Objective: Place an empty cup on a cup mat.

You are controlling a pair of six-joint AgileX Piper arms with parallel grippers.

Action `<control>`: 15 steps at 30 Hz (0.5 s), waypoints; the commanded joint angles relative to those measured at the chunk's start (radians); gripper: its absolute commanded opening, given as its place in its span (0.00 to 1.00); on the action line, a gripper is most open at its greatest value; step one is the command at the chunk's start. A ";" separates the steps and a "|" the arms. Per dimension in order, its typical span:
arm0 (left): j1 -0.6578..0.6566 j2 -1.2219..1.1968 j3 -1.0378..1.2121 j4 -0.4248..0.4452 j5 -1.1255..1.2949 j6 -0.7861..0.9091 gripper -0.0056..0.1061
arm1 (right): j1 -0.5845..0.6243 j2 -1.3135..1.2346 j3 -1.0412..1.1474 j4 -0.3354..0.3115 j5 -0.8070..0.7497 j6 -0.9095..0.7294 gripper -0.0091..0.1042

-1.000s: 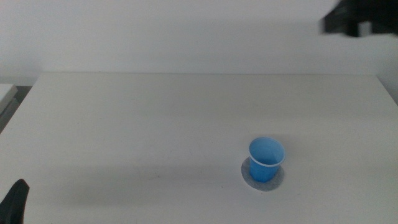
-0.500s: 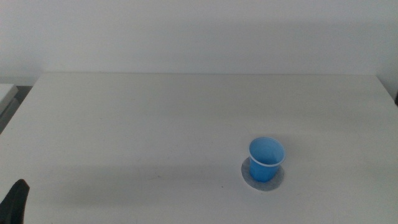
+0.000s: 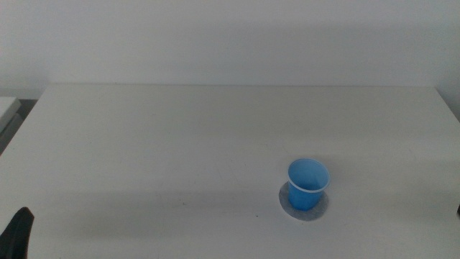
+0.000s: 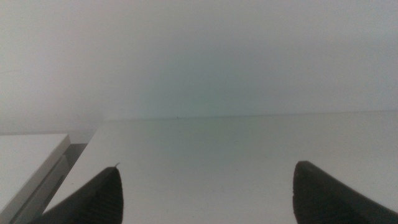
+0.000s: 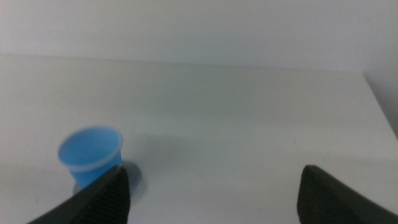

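Note:
The bright blue cup (image 3: 308, 184) stands upright and empty on the grey cup mat (image 3: 286, 203), right of the table's middle and toward the front. The right wrist view also shows the cup (image 5: 90, 154) on the mat (image 5: 134, 181), just beyond one jaw. My right gripper (image 5: 214, 169) is open and empty, drawn back from the cup and off the right side of the middle view. My left gripper (image 4: 209, 167) is open and empty; it waits at the front left corner (image 3: 17, 233), far from the cup.
The white table (image 3: 180, 137) ends at a pale wall at the back. A white block (image 4: 28, 155) lies beyond the table's left edge, and it also shows in the middle view (image 3: 7, 108).
The right arm, seen at the upper right a second ago, has withdrawn out of the middle view. The cup and the mat have not moved. The left gripper is still.

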 commanded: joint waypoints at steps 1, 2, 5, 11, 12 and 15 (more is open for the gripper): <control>-0.001 -0.004 0.000 -0.002 -0.013 -0.003 0.89 | -0.004 -0.072 0.081 -0.015 -0.032 -0.003 0.90; -0.001 -0.004 0.000 -0.002 -0.013 -0.003 0.89 | -0.004 -0.106 0.116 -0.015 -0.045 -0.003 0.90; -0.001 -0.004 0.000 -0.002 -0.013 -0.003 0.89 | -0.004 -0.196 0.196 -0.015 -0.047 -0.003 0.90; -0.001 -0.004 0.000 -0.002 -0.013 -0.003 0.89 | -0.004 -0.316 0.261 -0.012 -0.012 -0.003 0.90; -0.001 -0.004 0.000 -0.002 -0.013 -0.003 0.89 | -0.004 -0.316 0.261 -0.012 0.010 -0.003 0.90; -0.001 -0.004 0.000 -0.002 -0.013 -0.003 0.89 | -0.004 -0.316 0.261 -0.012 0.002 -0.003 0.90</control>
